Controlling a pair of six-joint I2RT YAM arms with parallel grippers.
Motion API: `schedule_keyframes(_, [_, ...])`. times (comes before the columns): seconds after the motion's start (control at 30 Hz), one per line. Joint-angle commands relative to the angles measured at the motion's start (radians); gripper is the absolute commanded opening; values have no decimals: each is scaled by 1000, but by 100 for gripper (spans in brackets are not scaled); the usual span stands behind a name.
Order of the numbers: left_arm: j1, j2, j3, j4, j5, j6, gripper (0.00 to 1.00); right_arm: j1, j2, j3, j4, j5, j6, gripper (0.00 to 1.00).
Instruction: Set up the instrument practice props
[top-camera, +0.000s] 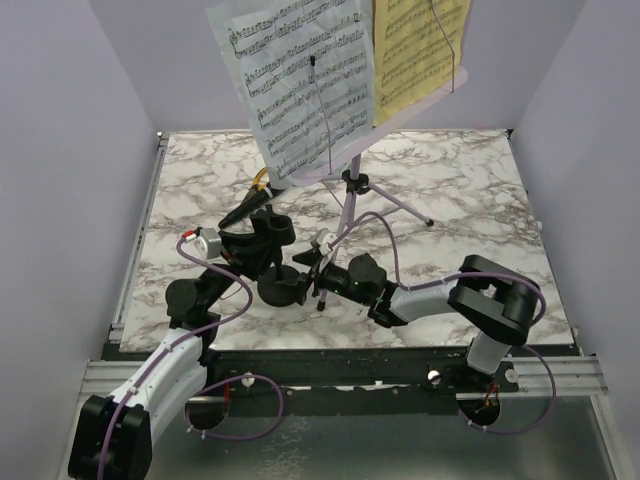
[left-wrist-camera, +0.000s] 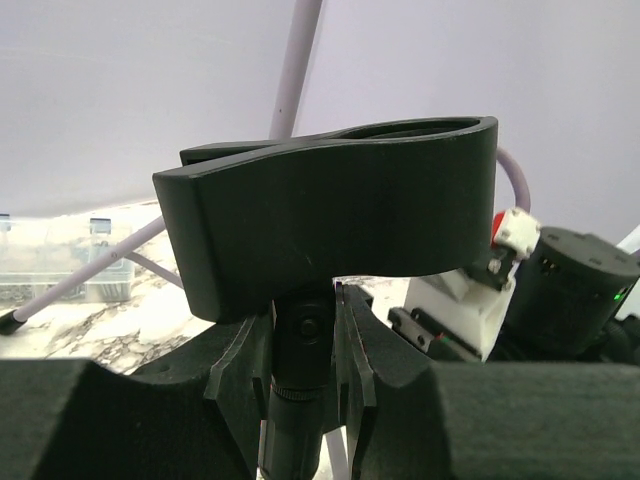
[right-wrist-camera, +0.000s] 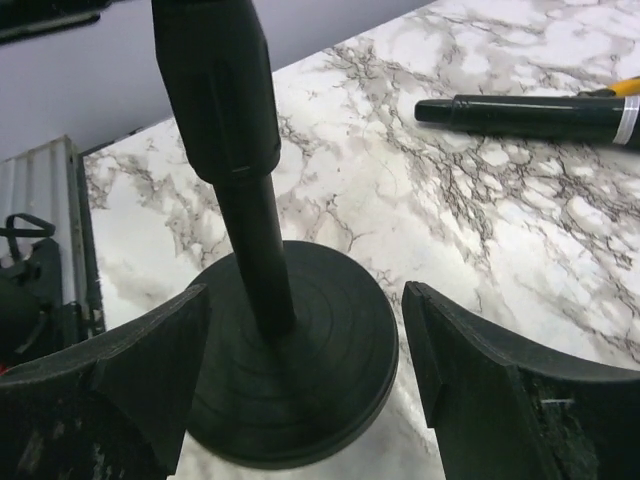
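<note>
The lilac music stand (top-camera: 345, 150) stands at the back on its thin tripod (top-camera: 352, 200), with a white sheet-music page (top-camera: 295, 85) and a yellow page (top-camera: 415, 50) on it. The short black mic stand (top-camera: 276, 290) stands upright on its round base in front of it. My left gripper (top-camera: 267, 240) is shut on the stand's neck (left-wrist-camera: 300, 340), just under its clip (left-wrist-camera: 330, 210). My right gripper (top-camera: 306, 283) is open, its fingers on either side of the round base (right-wrist-camera: 300, 370) without touching it. The black microphone (right-wrist-camera: 530, 115) lies on the table, also visible in the top view (top-camera: 243, 208).
Yellow-handled pliers (top-camera: 262, 182) lie beside the microphone's far end. A clear plastic compartment box (left-wrist-camera: 50, 262) sits at the back left in the left wrist view. A tripod leg (top-camera: 405, 210) reaches out to the right. The table is white marble-patterned (top-camera: 480, 200).
</note>
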Motion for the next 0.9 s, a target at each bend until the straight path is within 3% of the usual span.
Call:
schedule_keyframes(0.0, [-10, 2, 9, 83, -9, -18, 5, 18, 123, 58, 278, 34, -123, 83])
schedule_keyframes(0.17, [-16, 1, 5, 96, -13, -27, 5, 18, 261, 69, 344, 85, -118, 73])
schedule_keyframes(0.43, [-20, -8, 0, 109, -15, -29, 5, 38, 503, -51, 690, 187, -232, 55])
schedule_keyframes(0.53, [-23, 0, 0, 109, -11, -28, 5, 39, 531, -66, 766, 192, -236, 59])
schedule_keyframes(0.67, [-27, 9, -1, 108, -7, -20, 6, 39, 469, -31, 644, 138, -247, 71])
schedule_keyframes(0.73, [-31, 11, -4, 104, -24, -23, 16, 40, 421, -21, 572, 119, -239, 79])
schedule_keyframes(0.87, [-35, -27, -9, 57, -71, -47, 55, 39, 306, -23, 401, 111, -198, 90])
